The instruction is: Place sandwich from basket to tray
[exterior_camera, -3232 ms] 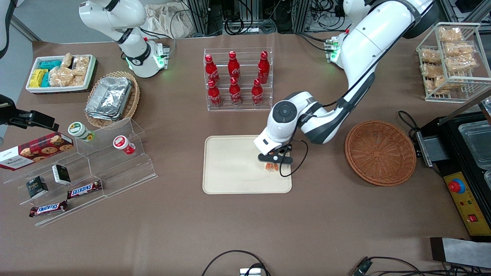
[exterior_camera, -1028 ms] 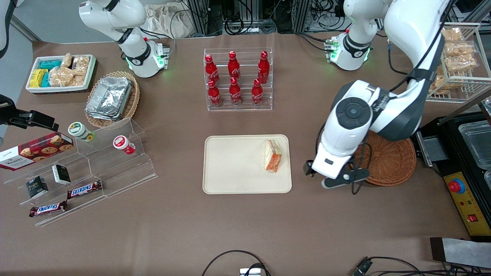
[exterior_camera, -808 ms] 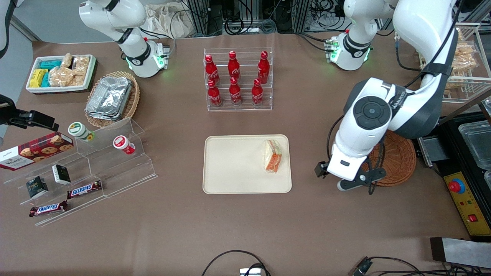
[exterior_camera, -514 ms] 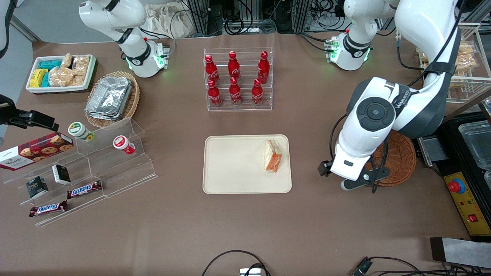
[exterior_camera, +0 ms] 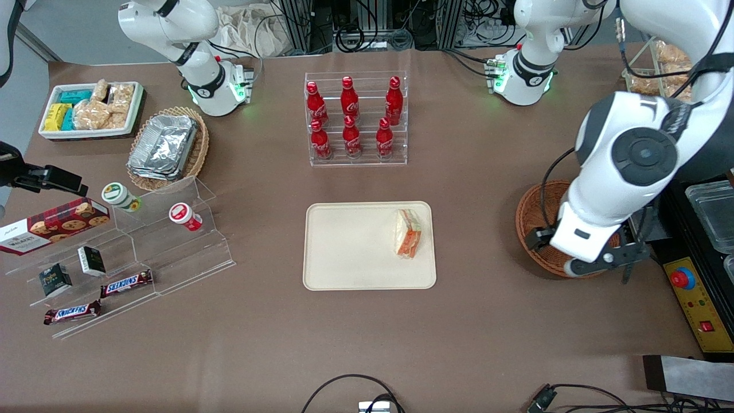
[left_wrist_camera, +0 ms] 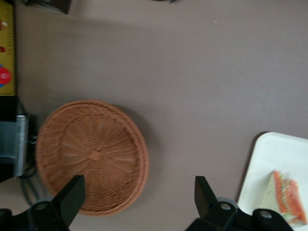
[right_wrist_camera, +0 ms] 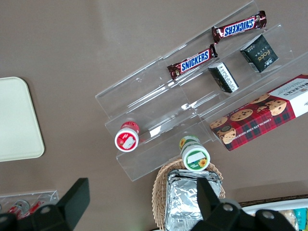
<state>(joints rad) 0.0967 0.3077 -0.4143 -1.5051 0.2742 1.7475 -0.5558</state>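
Sandwich wedge [exterior_camera: 408, 233], white bread with orange and green filling, lies on the cream tray [exterior_camera: 344, 269] at about three o'clock of its surface, close to the rim nearest the working arm. Well apart, toward that arm's end of the table, sits the reddish-brown wicker basket [left_wrist_camera: 91, 155], holding nothing (its woven floor shows bare in the wrist view). Raised above the basket's near edge hangs the gripper [left_wrist_camera: 139, 202], jaws spread wide and carrying nothing. Judging from this, the transfer looks finished and the arm is in its retreat step. Any next move calls only for parking clear of the tray.
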